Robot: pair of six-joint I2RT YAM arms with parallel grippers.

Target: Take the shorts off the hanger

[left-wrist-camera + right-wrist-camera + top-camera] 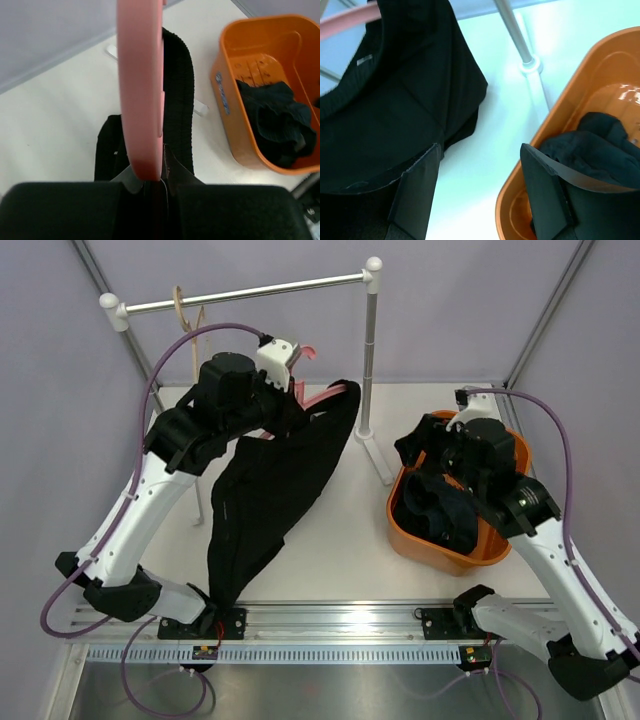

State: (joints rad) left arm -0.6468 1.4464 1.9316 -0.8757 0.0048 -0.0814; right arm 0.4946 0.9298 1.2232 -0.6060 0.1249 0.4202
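Pale grey walls enclose a white worktop [350,550]. Long black cloth shorts [275,485] hang limp over it; an orange plastic basket [398,520] holds crumpled navy cloth shorts [275,125]. A pink plastic hanger [140,90] carries the black pair, clamped tight in the left hand [152,200]. The right hand [480,185] hovers at the basket's rim, fingers spread and empty. With one pair seemingly done, it must likely reach across and pull the black waistband free
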